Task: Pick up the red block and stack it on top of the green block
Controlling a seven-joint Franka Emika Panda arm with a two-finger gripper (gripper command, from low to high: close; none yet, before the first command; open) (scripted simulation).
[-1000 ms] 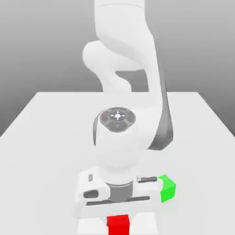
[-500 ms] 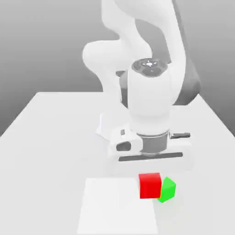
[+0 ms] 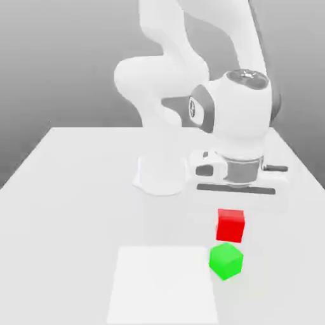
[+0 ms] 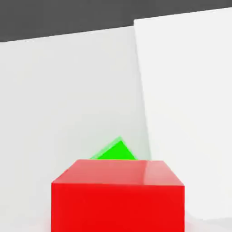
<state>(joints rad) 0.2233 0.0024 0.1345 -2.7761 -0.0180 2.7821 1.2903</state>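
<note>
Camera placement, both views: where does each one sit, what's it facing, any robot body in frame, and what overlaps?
Exterior view: off the arm, across the table from the base, looking down toward it; shows the arm and gripper.
Hand view: on the hand, looking past the held red block toward the table; no arm links identifiable.
Shared: red block, green block, table and the white panel. The hand view catches the green block partly hidden behind the red one.

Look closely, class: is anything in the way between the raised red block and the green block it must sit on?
Nothing visible stands between the red block and the green block.
</note>
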